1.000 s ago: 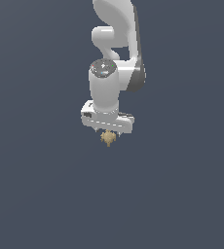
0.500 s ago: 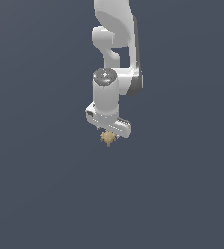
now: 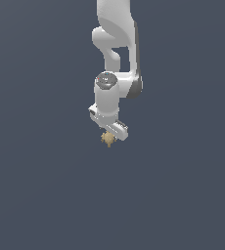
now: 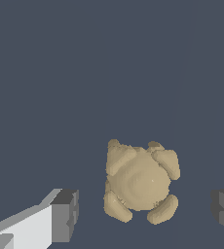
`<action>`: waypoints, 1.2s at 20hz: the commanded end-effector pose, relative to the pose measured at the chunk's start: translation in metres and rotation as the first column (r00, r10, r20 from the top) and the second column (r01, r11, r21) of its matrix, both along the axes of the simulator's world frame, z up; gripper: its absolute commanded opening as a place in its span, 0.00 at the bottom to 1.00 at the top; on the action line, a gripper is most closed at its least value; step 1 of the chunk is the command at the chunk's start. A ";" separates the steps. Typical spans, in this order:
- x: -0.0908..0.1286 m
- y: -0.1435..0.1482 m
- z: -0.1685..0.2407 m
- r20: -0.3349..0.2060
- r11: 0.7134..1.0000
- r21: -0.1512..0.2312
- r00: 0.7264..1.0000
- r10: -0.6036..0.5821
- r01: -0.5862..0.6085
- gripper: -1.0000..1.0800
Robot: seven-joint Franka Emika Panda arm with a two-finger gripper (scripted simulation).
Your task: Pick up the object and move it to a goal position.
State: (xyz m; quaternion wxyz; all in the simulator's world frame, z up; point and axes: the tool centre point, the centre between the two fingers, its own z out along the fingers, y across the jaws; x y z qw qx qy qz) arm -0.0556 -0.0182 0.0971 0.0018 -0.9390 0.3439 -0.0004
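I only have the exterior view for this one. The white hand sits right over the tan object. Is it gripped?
Observer: No. In the wrist view the hand is open, and the tan object sits between the fingers with a gap on each side.
Operator: What shape is it?
Observer: A rounded body with several stubby knobs sticking out around it.
Operator: Anything else nearby?
Observer: The wrist view shows only plain dark ground around it.

Arm (image 3: 118, 34): glossy white rounded links, dark grey band along one edge | Wrist (image 3: 106, 80): white cylinder, grey cap bearing a small red mark | Gripper (image 3: 108, 135): white bar-shaped body | Fingers (image 4: 33, 223): white, angular, tipped with dark grey square pads (image 4: 65, 215)
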 end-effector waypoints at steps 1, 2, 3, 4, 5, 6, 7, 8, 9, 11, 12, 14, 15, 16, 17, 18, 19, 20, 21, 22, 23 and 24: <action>-0.003 0.000 -0.004 -0.001 0.999 -0.001 0.999 -0.032 0.032 0.96; -0.004 0.000 -0.005 -0.001 0.999 -0.002 0.999 -0.041 0.041 0.96; -0.005 0.000 -0.006 -0.001 0.999 -0.002 0.999 -0.049 0.049 0.96; -0.006 -0.001 -0.006 -0.002 0.998 -0.003 0.998 -0.055 0.055 0.96; -0.006 -0.001 -0.007 -0.002 0.998 -0.003 0.998 -0.060 0.060 0.96; -0.007 -0.001 -0.007 -0.002 0.998 -0.003 0.998 -0.064 0.064 0.96; -0.007 -0.001 -0.007 -0.002 0.998 -0.003 0.998 -0.066 0.066 0.96; -0.007 -0.001 -0.008 -0.002 0.998 -0.003 0.998 -0.066 0.066 0.96; -0.007 -0.001 -0.007 -0.002 0.998 -0.003 0.998 -0.062 0.062 0.96; -0.007 -0.001 -0.009 -0.002 0.998 -0.003 0.998 -0.062 0.062 0.96; -0.007 0.000 -0.010 -0.002 0.998 -0.003 0.998 -0.062 0.062 0.96; -0.007 -0.001 -0.016 -0.002 0.998 -0.003 0.998 -0.063 0.063 0.96; -0.007 -0.001 -0.019 -0.002 0.998 -0.003 0.998 -0.063 0.063 0.96; -0.007 -0.001 -0.023 -0.002 0.998 -0.003 0.998 -0.064 0.064 0.96; -0.007 -0.001 -0.028 -0.002 0.998 -0.003 0.998 -0.064 0.064 0.96; -0.008 -0.001 -0.034 -0.002 0.998 -0.003 0.998 -0.065 0.065 0.96; -0.008 -0.001 -0.039 -0.002 0.998 -0.003 0.998 -0.065 0.065 0.96; -0.008 -0.001 -0.044 -0.002 0.998 -0.003 0.998 -0.066 0.066 0.96; -0.008 -0.001 -0.047 -0.002 0.998 -0.003 0.998 -0.066 0.066 0.96; -0.008 -0.001 -0.051 -0.002 0.998 -0.003 0.998 -0.066 0.066 0.96; -0.008 -0.001 -0.053 -0.002 0.998 -0.003 0.998 -0.066 0.066 0.96; -0.008 -0.001 -0.055 -0.002 0.998 -0.003 0.998 -0.067 0.067 0.96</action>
